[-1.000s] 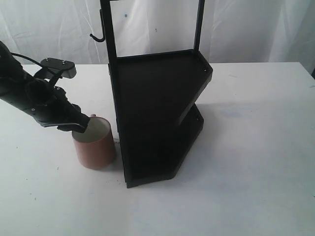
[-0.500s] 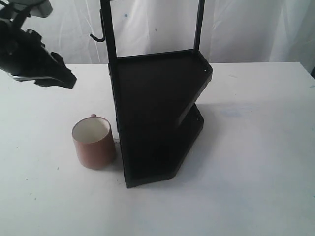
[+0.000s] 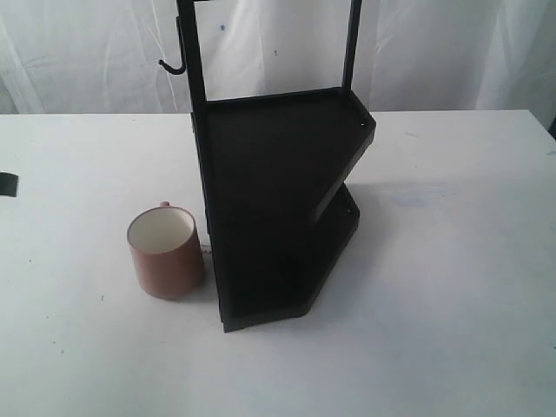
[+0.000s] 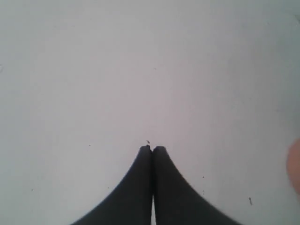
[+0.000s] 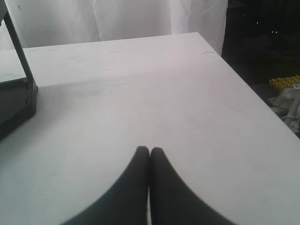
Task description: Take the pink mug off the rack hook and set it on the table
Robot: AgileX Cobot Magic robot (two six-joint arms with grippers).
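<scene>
The pink mug point(image 3: 165, 252) stands upright on the white table point(image 3: 452, 261), just left of the black rack's lower shelf, its cream inside showing. A sliver of the pink mug point(image 4: 295, 164) sits at the edge of the left wrist view. The rack hook point(image 3: 171, 64) juts bare from the tall post at the upper left. My left gripper point(image 4: 152, 148) is shut with nothing in it, over bare tabletop; only a dark scrap of that arm point(image 3: 7, 183) shows at the exterior view's left edge. My right gripper point(image 5: 149, 150) is shut and empty above the table point(image 5: 140, 93).
The black two-shelf rack point(image 3: 278, 200) stands mid-table, and its corner point(image 5: 16, 103) shows in the right wrist view. White curtains hang behind. In that view the table edge point(image 5: 248, 89) drops to a dark floor with yellow and white clutter point(image 5: 286, 93).
My left arm let go of the mug's rim, rose and drew back to the left, almost out of the exterior view. The mug stays where it stood.
</scene>
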